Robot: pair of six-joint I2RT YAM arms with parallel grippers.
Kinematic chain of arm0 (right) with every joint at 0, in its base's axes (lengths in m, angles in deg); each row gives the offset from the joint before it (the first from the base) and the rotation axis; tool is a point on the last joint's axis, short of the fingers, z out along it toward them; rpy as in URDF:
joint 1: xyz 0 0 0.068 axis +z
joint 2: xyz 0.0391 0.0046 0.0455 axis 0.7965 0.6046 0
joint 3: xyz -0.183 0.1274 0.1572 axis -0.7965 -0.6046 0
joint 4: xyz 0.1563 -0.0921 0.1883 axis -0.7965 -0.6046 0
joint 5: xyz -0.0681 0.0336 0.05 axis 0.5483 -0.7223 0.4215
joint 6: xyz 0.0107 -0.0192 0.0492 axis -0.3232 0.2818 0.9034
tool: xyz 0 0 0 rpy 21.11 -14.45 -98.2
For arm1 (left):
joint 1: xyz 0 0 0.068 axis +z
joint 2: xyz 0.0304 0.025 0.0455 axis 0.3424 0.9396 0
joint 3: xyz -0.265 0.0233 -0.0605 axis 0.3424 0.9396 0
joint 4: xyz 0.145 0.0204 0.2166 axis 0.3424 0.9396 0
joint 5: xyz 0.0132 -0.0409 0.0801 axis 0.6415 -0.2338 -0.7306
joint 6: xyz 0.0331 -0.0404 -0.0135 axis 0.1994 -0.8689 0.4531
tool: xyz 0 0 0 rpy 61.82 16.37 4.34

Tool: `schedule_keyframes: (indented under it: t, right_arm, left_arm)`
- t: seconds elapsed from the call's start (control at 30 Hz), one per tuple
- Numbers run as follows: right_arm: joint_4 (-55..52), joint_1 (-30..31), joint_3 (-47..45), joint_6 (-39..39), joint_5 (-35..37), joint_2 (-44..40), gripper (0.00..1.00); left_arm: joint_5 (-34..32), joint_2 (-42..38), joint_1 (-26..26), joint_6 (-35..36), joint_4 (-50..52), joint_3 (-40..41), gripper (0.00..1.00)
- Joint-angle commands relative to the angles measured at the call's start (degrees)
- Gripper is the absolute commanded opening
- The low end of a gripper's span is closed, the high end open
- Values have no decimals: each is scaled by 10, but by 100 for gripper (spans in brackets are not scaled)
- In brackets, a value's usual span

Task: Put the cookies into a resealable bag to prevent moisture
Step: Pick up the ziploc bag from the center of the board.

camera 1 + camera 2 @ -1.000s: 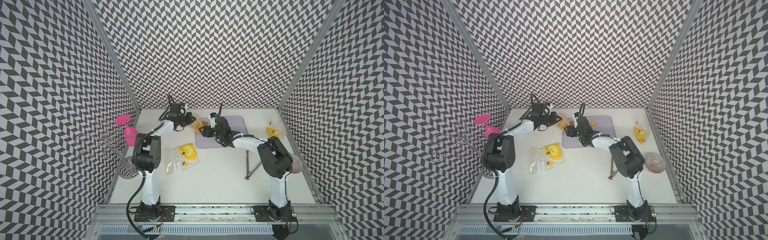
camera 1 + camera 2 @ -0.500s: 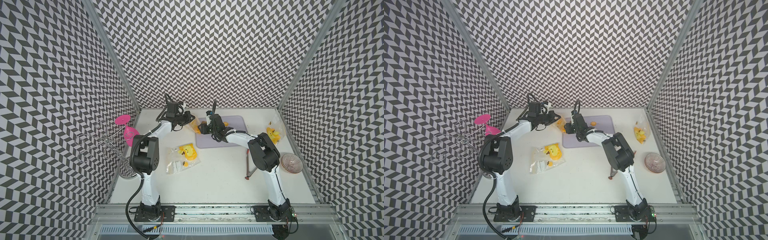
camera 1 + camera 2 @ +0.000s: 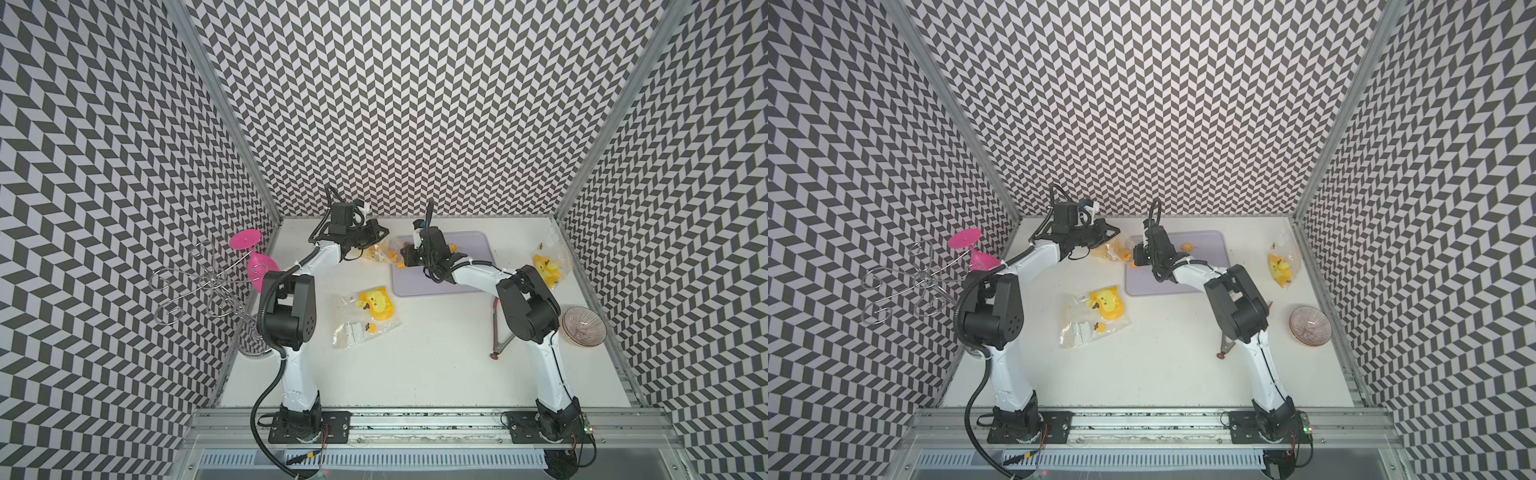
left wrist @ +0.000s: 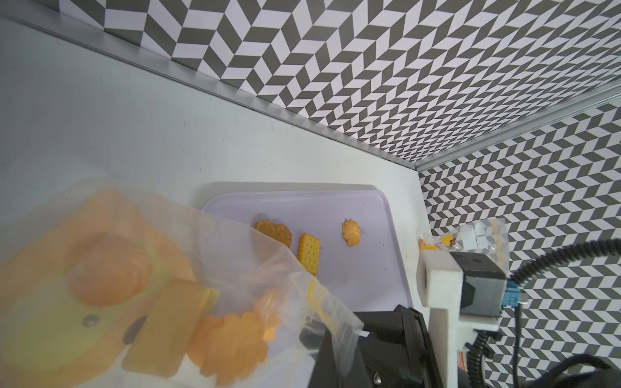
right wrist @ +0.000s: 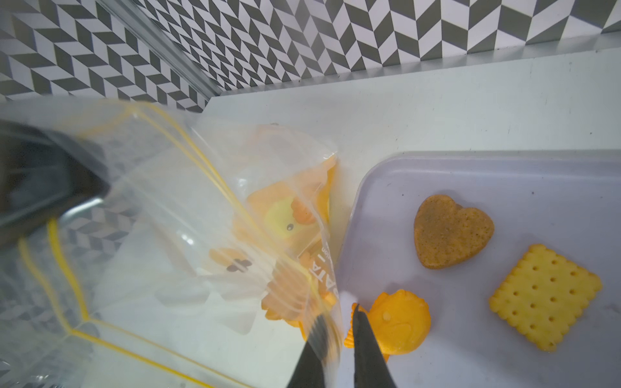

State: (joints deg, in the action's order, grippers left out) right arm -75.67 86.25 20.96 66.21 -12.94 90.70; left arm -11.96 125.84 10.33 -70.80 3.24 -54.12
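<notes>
The right gripper (image 5: 337,317), fingers nearly together, pinches the open rim of the resealable bag (image 5: 174,201). The left gripper (image 3: 371,242) is clamped on the opposite rim. Some cookies (image 5: 450,231) lie on the tray (image 5: 504,171) just beside the right gripper, others inside the bag.

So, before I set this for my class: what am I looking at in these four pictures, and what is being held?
Two robot arms are bolted to a rail at the front of a white table. Two pictures look down from two overhead cameras; the other two come from cameras on the arms' wrists. The left hand holds a clear bag with cookies already inside. The right hand seems to pinch the bag's open edge. On the lilac tray lie more cookies, among them a heart cookie, a square cookie and an orange cookie. Two other printed bags, tongs and a glass bowl lie nearby.
</notes>
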Motion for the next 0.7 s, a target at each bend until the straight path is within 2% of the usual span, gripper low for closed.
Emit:
schedule_keyframes:
  t: [0.0,0.07,0.23,0.53,0.67]
  right_arm:
    - [24,-3,8,-4,0,-20,7]
    - [22,-4,6,-5,1,-27,0]
    - [6,-9,3,-5,-7,-59,0]
    - [-56,-11,-6,-6,-9,-198,0]
    - [-131,-11,6,-2,-18,-259,0]
  left_arm:
    - [11,-22,5,-2,-24,3,0]
    - [11,-23,6,-3,-25,4,0]
    - [9,-36,6,1,-15,1,0]
    - [-80,-109,-22,75,174,-94,0]
    - [-103,-135,-56,88,254,-137,0]
